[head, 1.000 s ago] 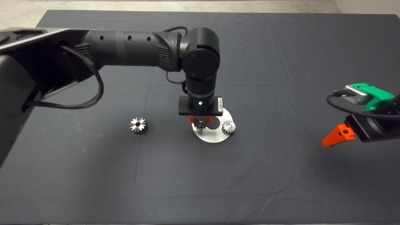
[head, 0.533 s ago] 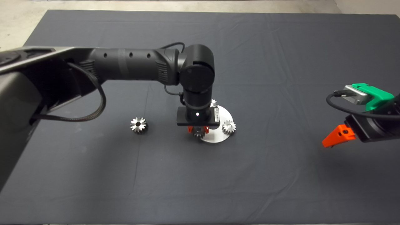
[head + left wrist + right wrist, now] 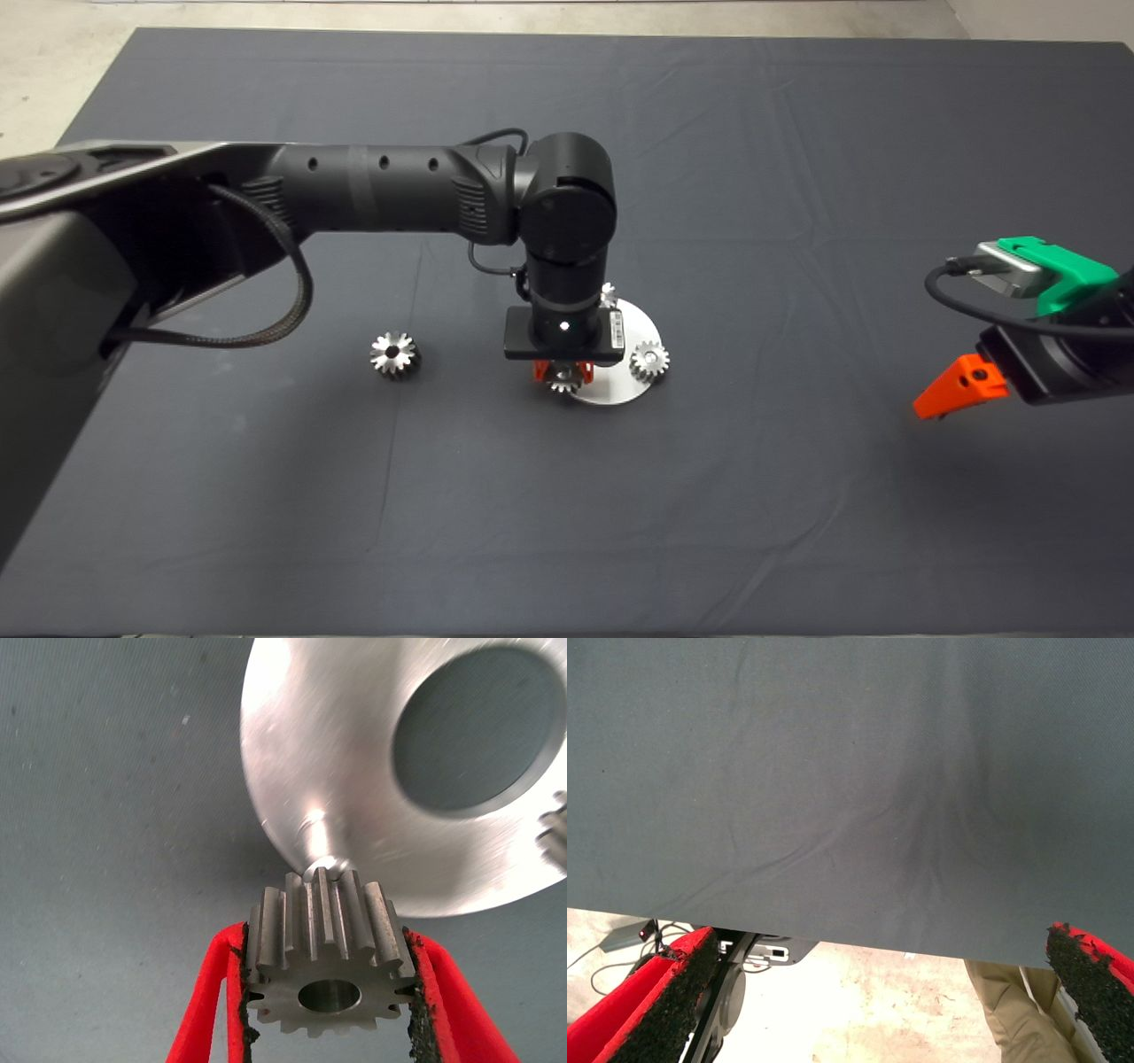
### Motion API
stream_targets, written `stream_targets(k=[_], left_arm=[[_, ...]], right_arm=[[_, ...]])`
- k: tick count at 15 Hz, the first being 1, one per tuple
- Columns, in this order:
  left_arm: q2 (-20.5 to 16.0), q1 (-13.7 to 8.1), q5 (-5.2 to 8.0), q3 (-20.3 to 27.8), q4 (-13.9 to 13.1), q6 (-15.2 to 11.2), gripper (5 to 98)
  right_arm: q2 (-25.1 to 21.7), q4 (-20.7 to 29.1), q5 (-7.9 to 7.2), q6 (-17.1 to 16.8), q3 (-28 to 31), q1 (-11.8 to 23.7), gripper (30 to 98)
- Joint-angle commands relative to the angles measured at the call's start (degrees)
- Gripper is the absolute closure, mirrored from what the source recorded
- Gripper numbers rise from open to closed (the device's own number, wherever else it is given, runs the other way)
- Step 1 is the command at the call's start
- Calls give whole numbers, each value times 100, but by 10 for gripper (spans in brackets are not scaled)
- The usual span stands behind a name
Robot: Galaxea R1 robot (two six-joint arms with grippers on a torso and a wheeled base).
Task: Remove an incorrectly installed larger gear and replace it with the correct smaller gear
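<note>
My left hand (image 3: 330,992) is clamped on the thick grey steel toothed gear (image 3: 326,958) beside the round silver plate (image 3: 390,797); a slack grip could drop it.

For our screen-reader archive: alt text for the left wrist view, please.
The left gripper holds a thick grey steel spur gear between red jaws, beside the edge of a round silver metal plate with a large hole, above the dark mat.

The round plate (image 3: 640,330) lies at the mat's (image 3: 797,496) centre, with a gear (image 3: 649,361) on its four o'clock edge. The smaller gear (image 3: 563,379), held by the left gripper (image 3: 562,372), sits over the plate's seven o'clock rim. The larger gear (image 3: 393,354) lies on the mat well off at nine o'clock.
</note>
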Motion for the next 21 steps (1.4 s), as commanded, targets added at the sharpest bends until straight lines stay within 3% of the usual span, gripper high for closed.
stream_targets(k=[1,14,21], left_arm=[[40,-209,239,-69,68,77,743],[7,-218,239,-77,103,132,746],[40,-200,239,-411,138,446,762]], right_arm=[[25,178,-545,-9,42,100,308],[34,204,-552,-9,48,112,308],[42,196,-545,35,174,103,308]])
